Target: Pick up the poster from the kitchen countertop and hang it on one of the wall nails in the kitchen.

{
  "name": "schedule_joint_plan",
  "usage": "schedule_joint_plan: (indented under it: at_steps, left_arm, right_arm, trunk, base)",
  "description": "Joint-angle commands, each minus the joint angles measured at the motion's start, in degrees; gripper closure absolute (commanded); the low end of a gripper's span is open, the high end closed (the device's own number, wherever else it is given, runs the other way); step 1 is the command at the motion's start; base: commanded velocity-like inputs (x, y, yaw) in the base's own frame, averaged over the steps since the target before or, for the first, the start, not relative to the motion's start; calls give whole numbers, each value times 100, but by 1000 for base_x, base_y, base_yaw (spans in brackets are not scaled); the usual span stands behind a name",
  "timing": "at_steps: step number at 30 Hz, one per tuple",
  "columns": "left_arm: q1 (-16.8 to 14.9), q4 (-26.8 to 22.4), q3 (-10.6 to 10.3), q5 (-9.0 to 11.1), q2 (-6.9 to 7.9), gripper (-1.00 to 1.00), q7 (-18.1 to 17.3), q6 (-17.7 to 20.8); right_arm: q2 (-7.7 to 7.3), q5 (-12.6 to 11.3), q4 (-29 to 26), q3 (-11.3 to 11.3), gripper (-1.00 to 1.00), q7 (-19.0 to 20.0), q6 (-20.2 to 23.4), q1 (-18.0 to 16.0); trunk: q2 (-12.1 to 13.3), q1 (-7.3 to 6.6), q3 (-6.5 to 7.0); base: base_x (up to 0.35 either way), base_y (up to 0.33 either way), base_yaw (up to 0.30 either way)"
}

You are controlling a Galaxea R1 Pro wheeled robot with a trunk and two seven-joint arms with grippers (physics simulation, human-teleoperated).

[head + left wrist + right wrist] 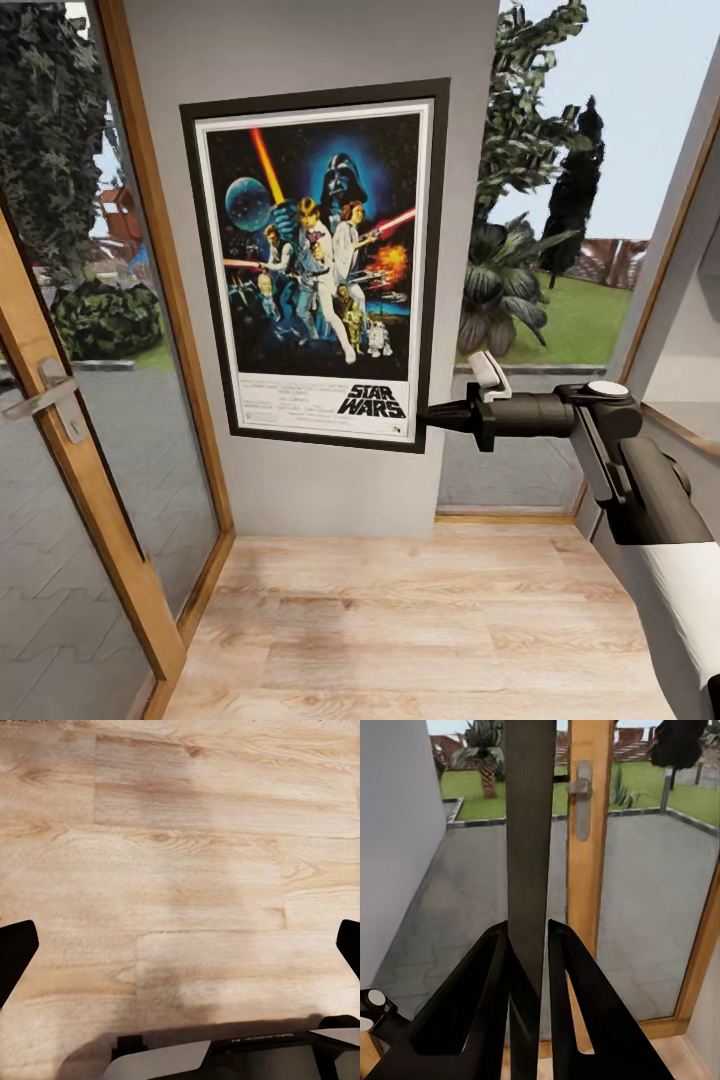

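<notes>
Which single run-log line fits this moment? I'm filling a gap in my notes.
right gripper: shut on poster lower right frame edge | poster: upright in the air, clear of grey wall | left gripper: open over wood floor

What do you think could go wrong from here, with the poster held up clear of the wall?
The right gripper pinches only the lower right edge of the Star Wars poster, so the tall frame could pivot or slip. No nail is visible, so releasing now may drop it onto the wooden floor. The left gripper points at the floor, open, offering no support.
</notes>
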Motion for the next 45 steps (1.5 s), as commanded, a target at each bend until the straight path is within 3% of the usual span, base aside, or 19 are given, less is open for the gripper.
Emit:
schedule_joint_plan:
  at_steps: [1, 29, 45]
  left_arm:
    - [2, -5, 17, -4, 0, -100, -32, 4]
    - [2, -5, 26, -4, 3, -100, -32, 20]
    - [2, 4, 35, -4, 3, -100, -32, 21]
  right_arm:
    - [-5, -37, 2, 10, 100, -3, 68, -3]
    - [-3, -37, -14, 10, 100, 4, 59, -1]
    - [-5, -37, -15, 10, 100, 4, 50, -4]
  trunk:
    - [-3, 3, 0]
    - [-3, 3, 0]
    - [-3, 3, 0]
  base:
    - [168, 90, 0]
    - [284, 169, 0]
    - [316, 21, 0]
